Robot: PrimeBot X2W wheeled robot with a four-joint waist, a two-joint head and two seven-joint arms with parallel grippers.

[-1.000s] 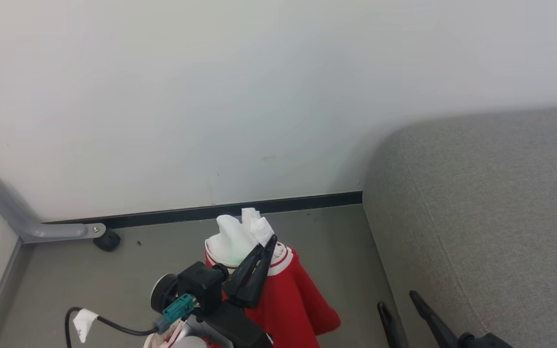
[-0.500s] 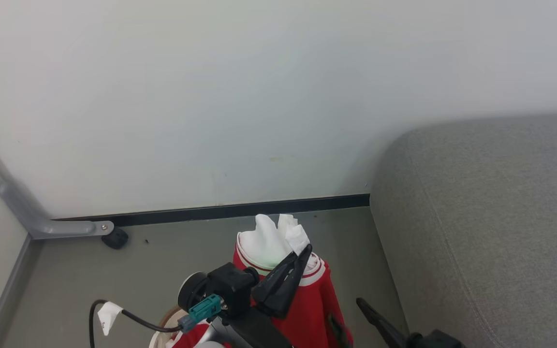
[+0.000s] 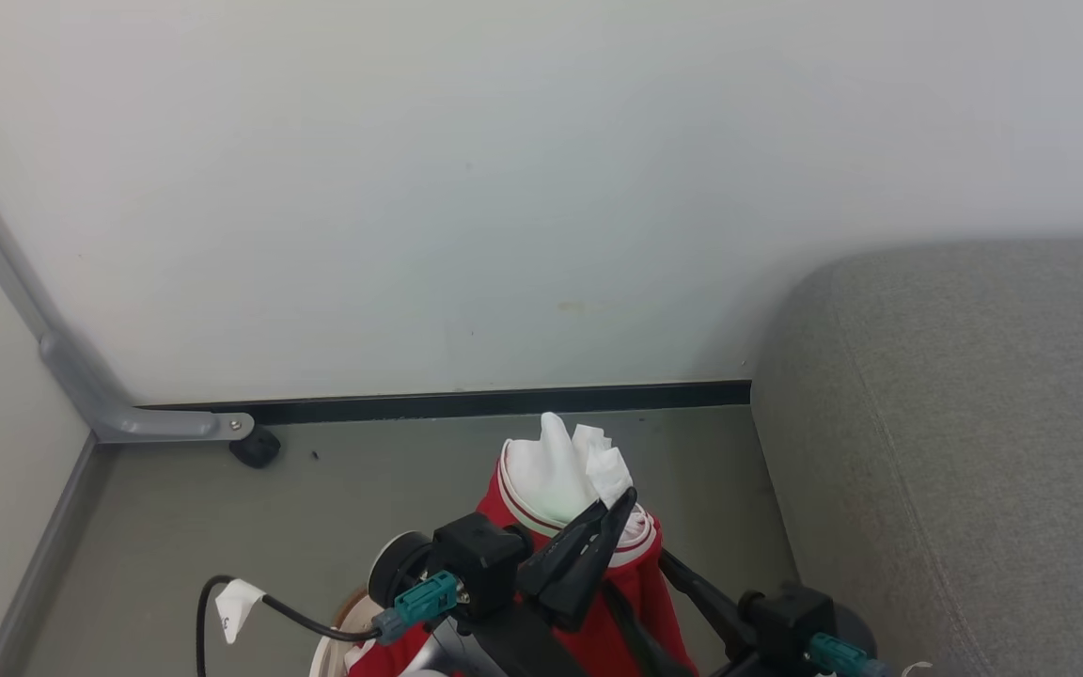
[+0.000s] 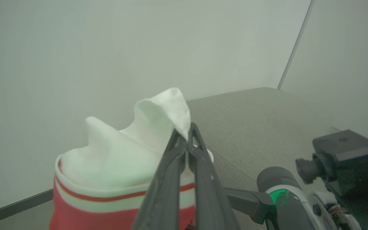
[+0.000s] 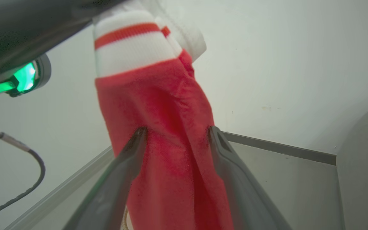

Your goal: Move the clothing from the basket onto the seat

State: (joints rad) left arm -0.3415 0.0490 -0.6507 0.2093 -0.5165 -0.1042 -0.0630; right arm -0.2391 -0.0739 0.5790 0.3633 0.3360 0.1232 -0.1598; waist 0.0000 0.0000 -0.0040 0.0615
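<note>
Left gripper (image 3: 624, 503) has its fingers pressed together, clamped on the white lining at the top of the red clothing (image 3: 551, 470). The clothing hangs lifted over the floor (image 3: 175, 527) at 6 o'clock in the head view. Right gripper (image 5: 177, 129) has its fingers spread wide with the red cloth hanging between them, not pinched; the seat (image 3: 974, 423) is at 3 to 4 o'clock, apart from the clothing.

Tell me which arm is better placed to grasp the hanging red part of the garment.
Right, probably: the right pincer stands open with the clothing between its fingers. The left pincer is shut on its white lining above.
</note>
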